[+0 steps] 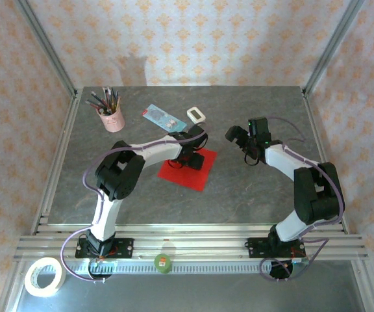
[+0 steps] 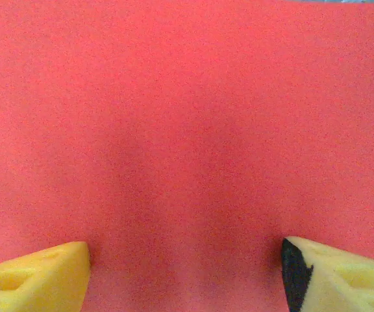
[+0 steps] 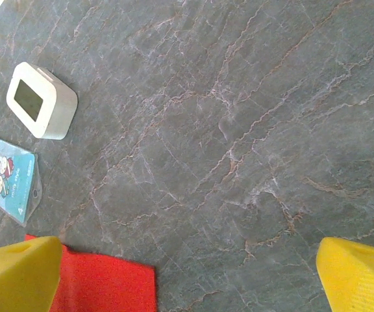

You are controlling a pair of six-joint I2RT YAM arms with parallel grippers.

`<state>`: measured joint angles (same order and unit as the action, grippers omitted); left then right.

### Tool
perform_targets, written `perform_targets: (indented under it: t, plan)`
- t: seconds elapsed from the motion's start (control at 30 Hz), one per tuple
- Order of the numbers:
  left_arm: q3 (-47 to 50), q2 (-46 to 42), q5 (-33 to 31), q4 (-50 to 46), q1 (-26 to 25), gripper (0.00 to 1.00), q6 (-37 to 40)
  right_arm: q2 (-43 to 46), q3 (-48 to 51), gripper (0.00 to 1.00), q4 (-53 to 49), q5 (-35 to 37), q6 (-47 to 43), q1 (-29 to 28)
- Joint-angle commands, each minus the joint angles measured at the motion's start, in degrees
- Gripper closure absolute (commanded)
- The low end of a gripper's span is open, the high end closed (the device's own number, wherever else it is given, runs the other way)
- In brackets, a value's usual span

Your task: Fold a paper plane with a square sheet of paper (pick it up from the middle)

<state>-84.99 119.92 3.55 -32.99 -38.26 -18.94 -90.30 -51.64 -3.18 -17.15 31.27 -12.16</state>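
left claw point(image 1: 188, 156): down over the red sheet point(image 1: 198, 174), on its far half. In the left wrist view the claw point(image 2: 186, 276) has its two yellow tips point(image 2: 34, 279) spread well apart, nothing pinched between them. Cannot tell if the tips touch the paper.
right claw point(image 1: 240, 139): off to the right of the sheet, well apart from it, above bare table point(image 1: 258, 195). In the right wrist view the claw point(image 3: 187, 279) is spread wide and holds nothing, with grey marbled table point(image 3: 239, 130) between the tips.
red sheet: flat on the table near the middle, turned like a diamond, no fold visible. Plain red across the left wrist view point(image 2: 187, 117). One corner shows in the right wrist view point(image 3: 106, 286), beside the left-hand tip.
blue card point(image 1: 160, 117): flat on the table, beyond the sheet, apart from it; cartoon print seen from the right wrist point(image 3: 8, 172).
white block point(image 1: 197, 115): just right of the card, not touching it; rounded, with a dark window point(image 3: 41, 101).
pink cup point(image 1: 111, 119): far left, pens standing in it.
tape roll point(image 1: 44, 276): off the table, near left corner.
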Motion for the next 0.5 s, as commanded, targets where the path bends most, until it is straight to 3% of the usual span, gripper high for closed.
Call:
perform_targets:
  t: [0.0,0.3,0.47]
  plan:
    - [3.48,2.87,-2.04,-3.5,0.24,0.29,0.4,-0.34,0.79,0.0,-0.42,0.51,0.37,0.13]
    - [3.3,-1.83,-2.47,-1.58,0.48,0.45,-0.39,0.15,0.77,0.0,-0.51,0.89,0.59,0.12]
    - [2.41,-7.33,3.4,-0.08,2.12,0.62,-2.25,0.73,0.84,0.0,-0.51,0.8,0.73,0.19]
